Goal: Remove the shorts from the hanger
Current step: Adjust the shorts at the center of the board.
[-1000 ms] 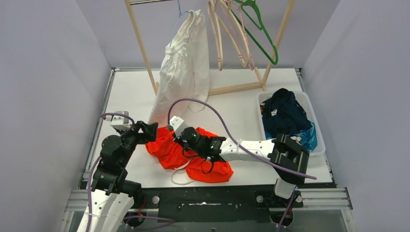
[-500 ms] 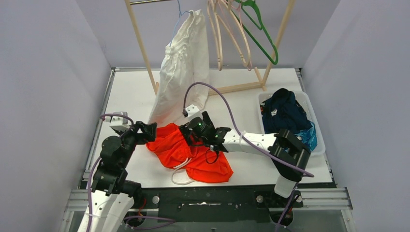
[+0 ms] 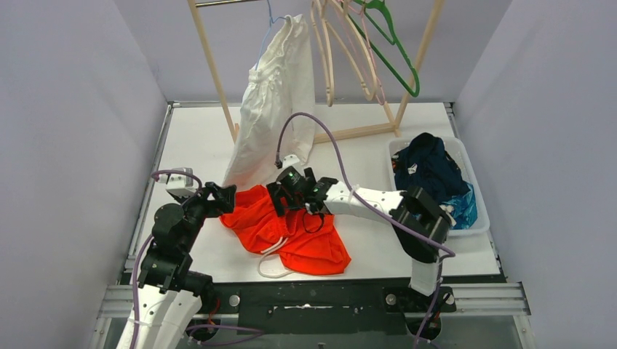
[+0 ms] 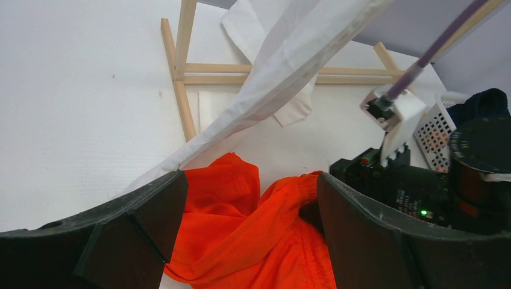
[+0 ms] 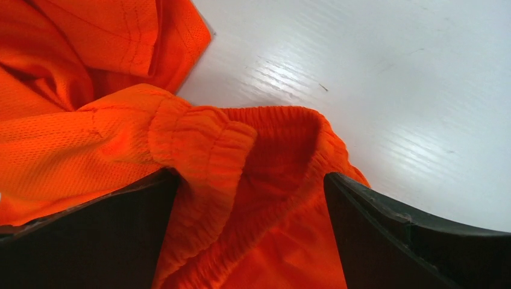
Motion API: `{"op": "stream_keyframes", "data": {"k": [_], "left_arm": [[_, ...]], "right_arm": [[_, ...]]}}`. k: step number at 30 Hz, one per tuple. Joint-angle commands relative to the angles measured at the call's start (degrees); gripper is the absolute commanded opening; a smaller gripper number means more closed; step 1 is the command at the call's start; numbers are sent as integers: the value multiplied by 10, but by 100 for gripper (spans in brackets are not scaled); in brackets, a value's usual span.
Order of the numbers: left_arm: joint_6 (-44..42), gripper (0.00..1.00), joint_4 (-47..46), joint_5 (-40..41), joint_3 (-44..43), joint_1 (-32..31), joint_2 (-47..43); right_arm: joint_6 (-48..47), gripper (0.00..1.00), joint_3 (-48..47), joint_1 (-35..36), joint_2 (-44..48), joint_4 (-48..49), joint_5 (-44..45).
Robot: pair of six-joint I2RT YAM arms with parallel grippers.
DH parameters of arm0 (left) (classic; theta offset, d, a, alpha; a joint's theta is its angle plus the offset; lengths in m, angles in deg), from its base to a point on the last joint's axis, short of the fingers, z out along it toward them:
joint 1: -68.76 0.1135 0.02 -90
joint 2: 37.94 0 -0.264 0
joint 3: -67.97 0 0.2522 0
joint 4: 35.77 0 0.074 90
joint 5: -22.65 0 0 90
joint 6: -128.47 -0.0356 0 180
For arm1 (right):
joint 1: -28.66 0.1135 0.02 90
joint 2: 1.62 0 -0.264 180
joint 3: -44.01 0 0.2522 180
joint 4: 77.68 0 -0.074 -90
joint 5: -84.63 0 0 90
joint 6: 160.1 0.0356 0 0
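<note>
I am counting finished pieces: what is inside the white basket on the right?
Dark navy shorts fill the white basket, with a bit of blue patterned fabric at its near corner. Anything beneath them is covered.

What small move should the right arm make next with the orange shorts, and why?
Probably lower the right gripper and close it on the waistband. Its jaws stand open with that fold between them, and the orange shorts lie on the table, not in the basket with the other pairs.

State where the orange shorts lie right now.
In the top view, the orange shorts lie crumpled on the table, near-centre, just below the hanging white shorts.
</note>
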Motion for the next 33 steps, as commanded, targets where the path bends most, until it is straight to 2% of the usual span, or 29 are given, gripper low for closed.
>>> {"op": "stream_keyframes", "data": {"k": [1, 6, 10, 17, 21, 23, 28, 33], "left_arm": [[4, 79, -16, 6, -7, 3, 1], [4, 79, -16, 8, -7, 3, 0], [4, 79, -16, 8, -7, 3, -2], [4, 79, -16, 8, -6, 3, -2], [4, 79, -15, 10, -6, 3, -2], [4, 79, -15, 12, -6, 3, -1], [4, 79, -14, 13, -6, 3, -1], [5, 79, -14, 13, -6, 4, -3]], "right_arm": [[21, 98, -76, 5, -65, -76, 9], [15, 99, -80, 0, -100, -89, 22], [-7, 83, -57, -8, -99, -74, -1], [-48, 45, -4, -22, -87, -40, -40], [-44, 7, 6, -33, -78, -32, -43], [-37, 0, 4, -34, -68, -34, -27], [-42, 0, 9, -6, 15, -39, 35], [-67, 0, 30, 81, 159, -25, 218]]}}
